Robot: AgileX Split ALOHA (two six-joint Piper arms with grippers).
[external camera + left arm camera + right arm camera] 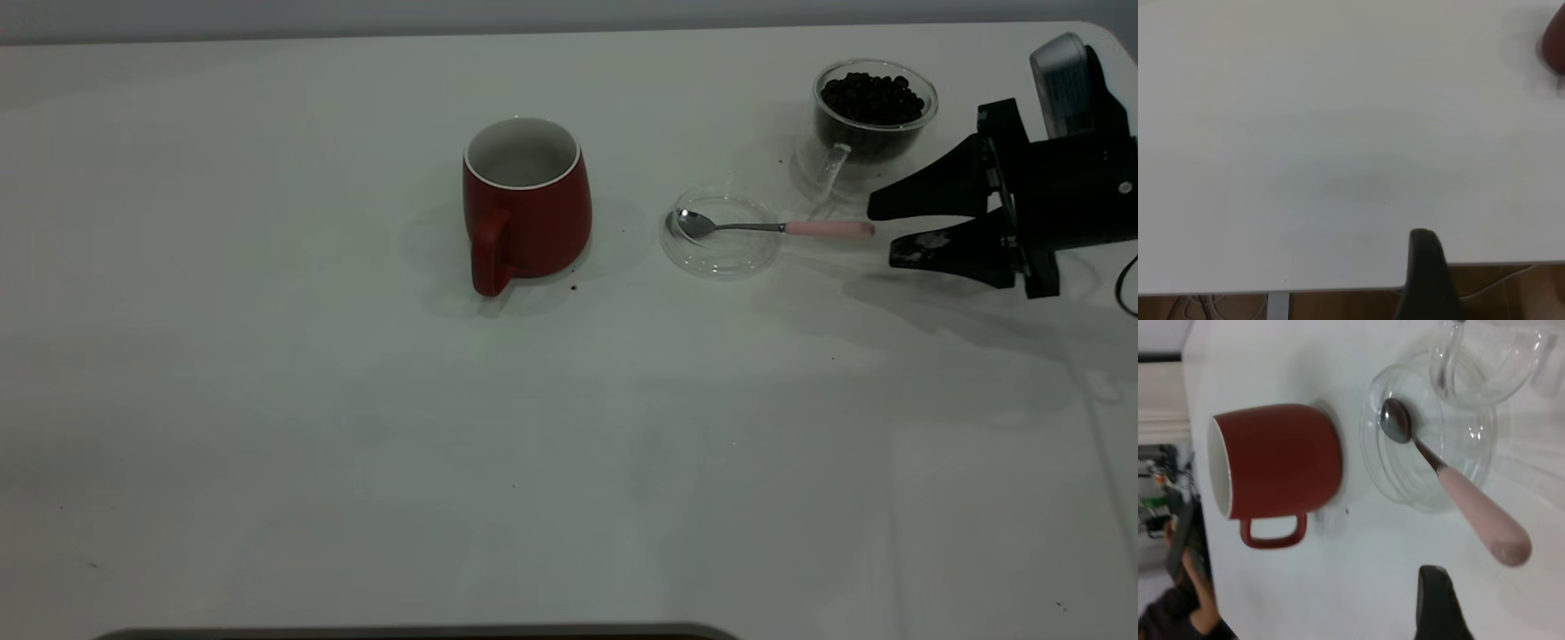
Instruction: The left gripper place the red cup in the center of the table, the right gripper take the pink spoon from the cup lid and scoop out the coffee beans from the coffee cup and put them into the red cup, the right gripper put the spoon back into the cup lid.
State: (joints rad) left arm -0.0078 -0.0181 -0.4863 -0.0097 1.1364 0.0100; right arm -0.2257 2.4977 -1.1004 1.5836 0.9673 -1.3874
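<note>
Black right gripper (880, 233) level over table's (356, 427) right edge, fingers spread.
Pink spoon (772, 227) lying lengthwise across cup lid (722, 236), handle toward gripper, bowl toward red cup (526, 200).

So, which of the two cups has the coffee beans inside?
The clear glass coffee cup near the right hand holds the dark beans. The red cup at the table's middle shows only its white inside.

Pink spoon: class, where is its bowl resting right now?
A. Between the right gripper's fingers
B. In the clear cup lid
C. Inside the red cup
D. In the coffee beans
B: the pink spoon lies with its metal bowl in the clear cup lid, handle pointing toward the open right gripper, which is not touching it.
</note>
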